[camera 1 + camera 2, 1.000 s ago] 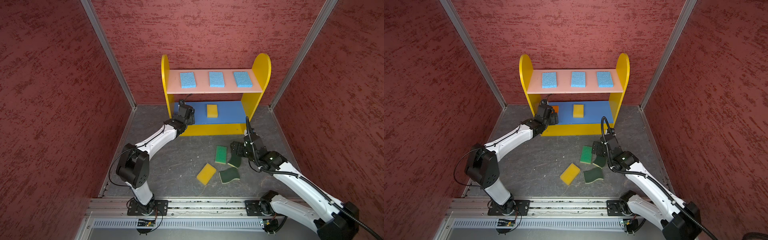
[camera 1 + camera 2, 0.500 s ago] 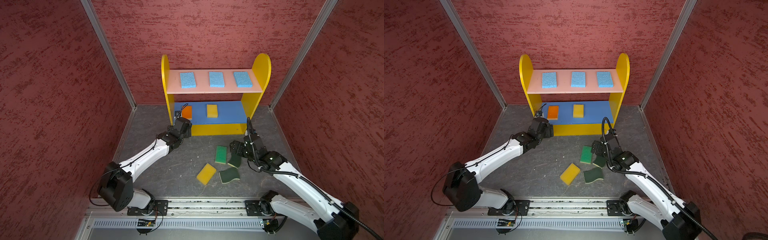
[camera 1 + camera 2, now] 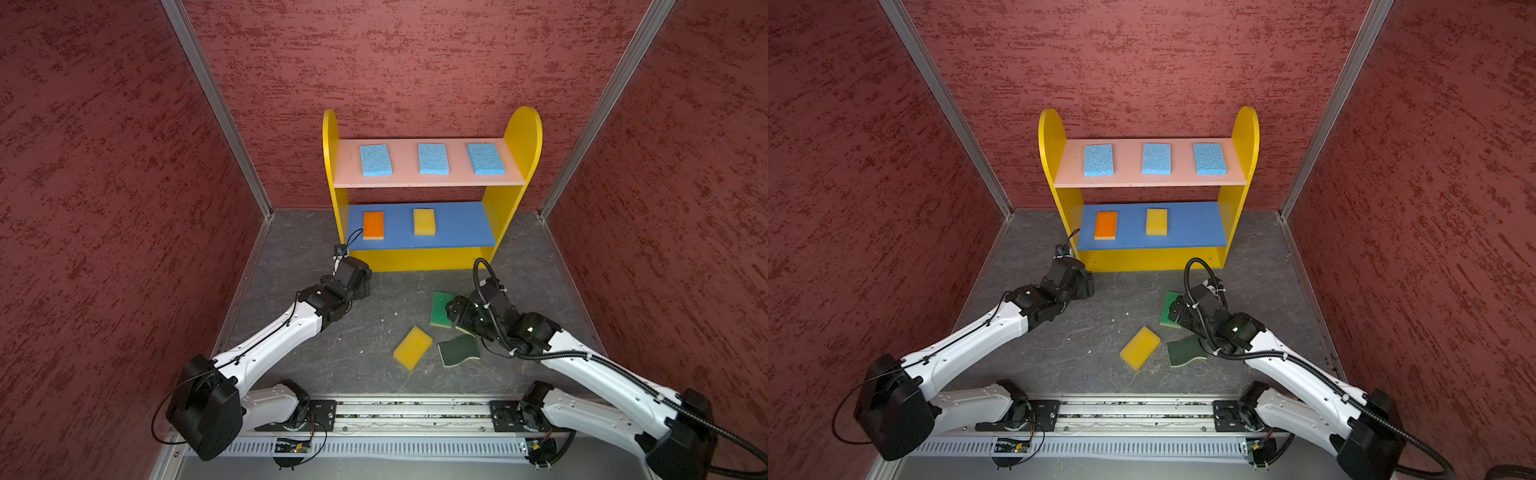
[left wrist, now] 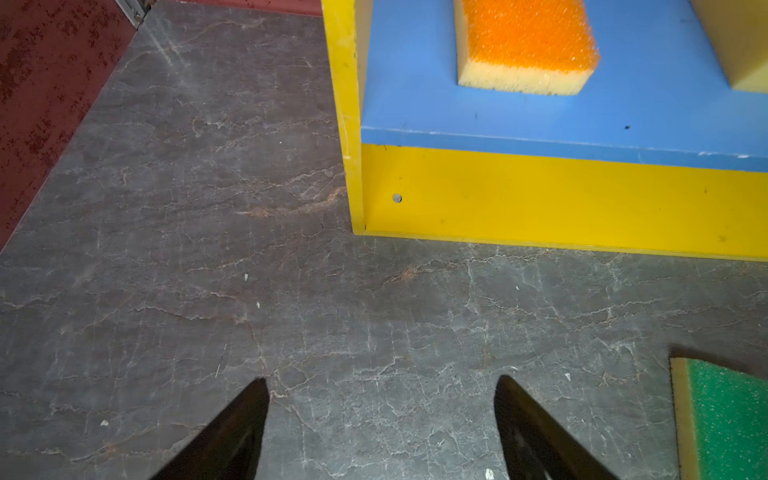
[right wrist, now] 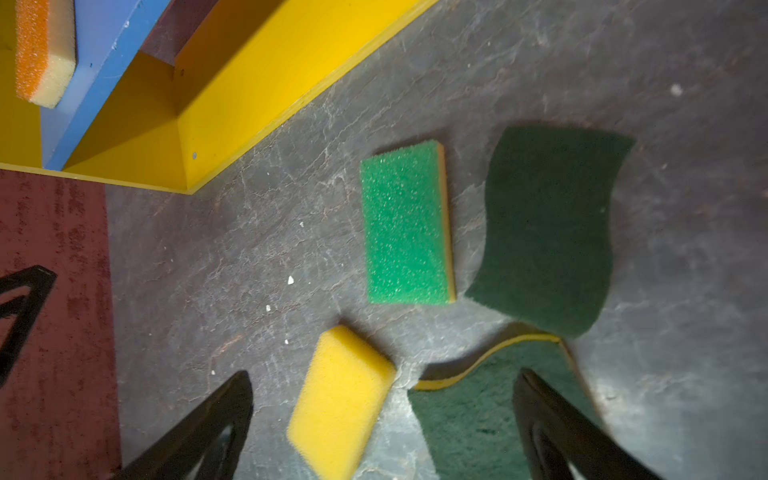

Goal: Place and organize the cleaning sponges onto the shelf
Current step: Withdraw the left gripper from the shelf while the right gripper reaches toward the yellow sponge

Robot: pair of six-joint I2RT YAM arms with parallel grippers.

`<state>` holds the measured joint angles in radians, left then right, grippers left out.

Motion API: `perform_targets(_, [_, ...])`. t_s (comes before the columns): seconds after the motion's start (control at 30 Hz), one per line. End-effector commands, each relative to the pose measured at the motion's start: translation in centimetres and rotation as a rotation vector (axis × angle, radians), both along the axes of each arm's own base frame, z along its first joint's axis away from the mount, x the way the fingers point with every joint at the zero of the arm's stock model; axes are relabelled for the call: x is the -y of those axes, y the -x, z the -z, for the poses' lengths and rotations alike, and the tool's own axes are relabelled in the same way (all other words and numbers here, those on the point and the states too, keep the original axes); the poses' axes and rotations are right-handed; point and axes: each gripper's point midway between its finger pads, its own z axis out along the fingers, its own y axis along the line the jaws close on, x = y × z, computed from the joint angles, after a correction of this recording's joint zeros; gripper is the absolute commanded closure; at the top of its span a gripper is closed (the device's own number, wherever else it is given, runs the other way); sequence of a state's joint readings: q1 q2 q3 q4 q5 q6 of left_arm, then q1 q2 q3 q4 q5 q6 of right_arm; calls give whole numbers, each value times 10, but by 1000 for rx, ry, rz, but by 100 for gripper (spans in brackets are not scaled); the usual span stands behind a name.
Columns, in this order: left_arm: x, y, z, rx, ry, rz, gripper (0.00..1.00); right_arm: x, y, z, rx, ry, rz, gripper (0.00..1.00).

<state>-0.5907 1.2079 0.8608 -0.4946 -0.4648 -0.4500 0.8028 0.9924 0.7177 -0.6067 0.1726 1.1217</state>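
The shelf (image 3: 432, 254) stands against the back wall. Three light blue sponges (image 3: 433, 158) lie on its pink board. An orange-topped sponge (image 3: 373, 225) and a yellow one (image 3: 424, 221) lie on its blue board. On the floor lie a bright green sponge (image 5: 405, 224), a yellow sponge (image 5: 340, 399) and two dark green wavy sponges (image 5: 548, 228). My left gripper (image 4: 382, 415) is open and empty, low in front of the shelf's left corner. My right gripper (image 5: 384, 376) is open above the floor sponges, with the yellow one and a wavy one below its jaws.
Red walls close in the grey floor (image 3: 374, 324) on three sides. Metal corner posts (image 3: 224, 116) stand at the back. The arm bases sit on a rail (image 3: 399, 415) along the front edge.
My left gripper has pulled back out of the shelf toward the front, leaving the orange-topped sponge on the blue board. The right arm has moved its gripper a little left and toward the front.
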Motion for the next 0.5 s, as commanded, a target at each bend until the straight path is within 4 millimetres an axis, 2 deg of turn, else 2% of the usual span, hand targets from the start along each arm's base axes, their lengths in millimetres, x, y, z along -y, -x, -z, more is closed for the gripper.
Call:
perform_targets(0.0, [-2, 10, -3, -5, 36, -9, 14, -1, 15, 19, -75, -2, 133, 1])
perform_targets(0.27, [-10, 28, -1, -14, 76, -22, 14, -38, 39, 38, -176, 92, 134, 1])
perform_targets(0.47, [-16, 41, -1, -9, 101, -22, 14, -65, 47, 42, -206, 87, 123, 1])
